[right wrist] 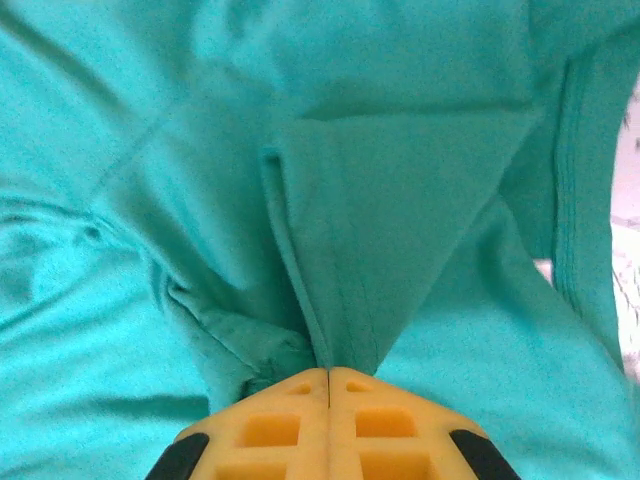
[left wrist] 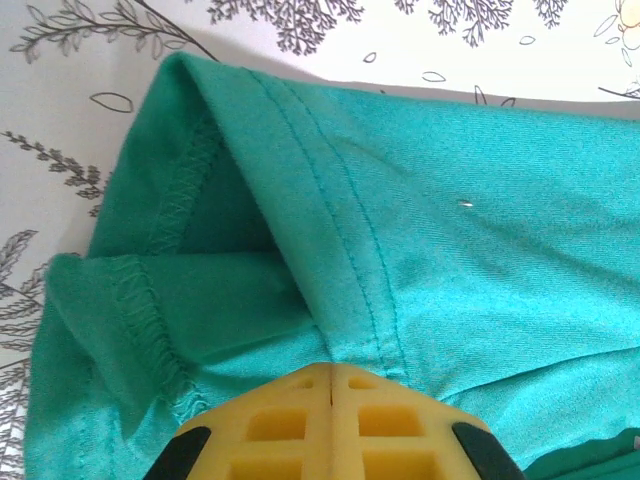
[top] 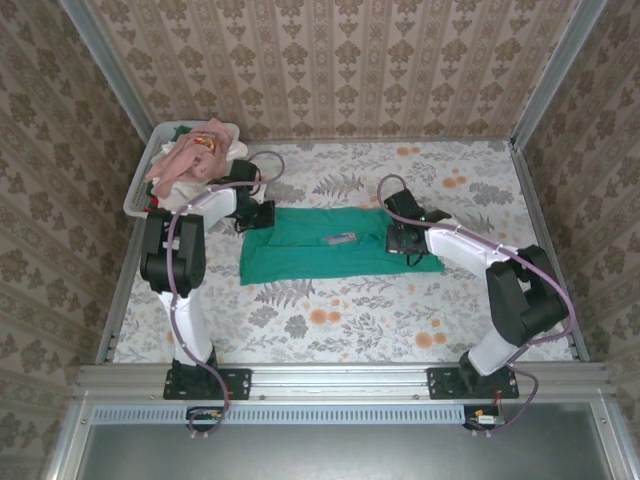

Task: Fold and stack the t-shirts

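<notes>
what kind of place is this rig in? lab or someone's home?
Probably a lab test cell dressed to look domestic: wallpaper panels in metal framing, a floral tablecloth, the left arm and right arm bolted to a rail. The green t-shirt and tub of clothes suggest laundry folding.

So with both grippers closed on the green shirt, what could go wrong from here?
Left gripper pinches a narrow ridge of the teal t-shirt by its seam; it may slip on lifting. Right gripper has bunched layers, so the fold may skew. The tub beside the left arm could get knocked.

Left fingers [left wrist: 270, 430], right fingers [right wrist: 270, 432] tight together
</notes>
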`<state>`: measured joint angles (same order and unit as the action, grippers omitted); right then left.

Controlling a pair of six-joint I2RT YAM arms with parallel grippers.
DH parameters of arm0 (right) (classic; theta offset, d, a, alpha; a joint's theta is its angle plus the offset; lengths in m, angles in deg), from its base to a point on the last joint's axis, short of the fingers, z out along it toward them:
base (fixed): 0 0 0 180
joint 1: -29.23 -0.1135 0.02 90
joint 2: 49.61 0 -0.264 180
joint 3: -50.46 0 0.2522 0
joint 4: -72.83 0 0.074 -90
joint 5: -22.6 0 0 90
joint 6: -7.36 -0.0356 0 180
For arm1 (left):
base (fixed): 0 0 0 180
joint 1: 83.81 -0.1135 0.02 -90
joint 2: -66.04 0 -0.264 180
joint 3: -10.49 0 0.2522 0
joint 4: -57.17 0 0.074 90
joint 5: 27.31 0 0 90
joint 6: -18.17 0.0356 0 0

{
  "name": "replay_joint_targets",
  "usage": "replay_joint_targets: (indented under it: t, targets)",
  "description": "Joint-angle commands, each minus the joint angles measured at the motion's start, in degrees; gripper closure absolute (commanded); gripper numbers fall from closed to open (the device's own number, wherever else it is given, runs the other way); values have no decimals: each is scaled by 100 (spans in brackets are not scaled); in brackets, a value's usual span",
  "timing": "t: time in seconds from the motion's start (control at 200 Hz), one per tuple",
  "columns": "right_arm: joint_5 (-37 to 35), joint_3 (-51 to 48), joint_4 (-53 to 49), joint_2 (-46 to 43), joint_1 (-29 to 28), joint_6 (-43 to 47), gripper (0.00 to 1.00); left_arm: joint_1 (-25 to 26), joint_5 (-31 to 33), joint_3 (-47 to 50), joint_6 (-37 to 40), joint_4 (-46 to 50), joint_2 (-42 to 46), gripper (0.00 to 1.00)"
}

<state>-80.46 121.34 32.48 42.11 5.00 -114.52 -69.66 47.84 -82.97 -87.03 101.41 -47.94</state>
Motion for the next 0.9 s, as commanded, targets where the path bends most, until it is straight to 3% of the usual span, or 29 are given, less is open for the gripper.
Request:
replay_joint_targets:
  t: [0.0, 0.045, 0.2, 0.26, 0.385, 0.53, 0.66, 0.765, 0.895]
  targets:
    - [-272, -481, 238, -344, -269, -639, 88, -63, -106, -70, 43, 134, -34, 94]
    - [-290, -676, 289, -395, -277, -758, 75, -60, -97, -54, 52, 129, -20, 89]
    - [-4, -861, 150, -698, -284, -687, 63, -58, -107, -36, 83, 134, -4, 73]
    - [28, -836, 73, -944, -276, -543, 52, -23, -106, -15, 109, 112, 13, 64]
    - [-65, -537, 45, -1335, -246, -260, 49, 50, -115, -80, 229, 131, -15, 58]
    - [-81, -68, 300, -884, -171, 4, 48, 212, -3, -217, 368, 259, -63, 59]
    - [-90, 361, 423, -184, -123, 125, 48, 357, 537, -238, 365, 447, -61, 60]
    - [-4, 448, 505, 212, -39, 94, 48, 433, 906, -411, 375, 679, -224, 65]
    - [135, 248, 743, 324, 30, 24, 48, 521, 1018, -499, 379, 745, -326, 79]
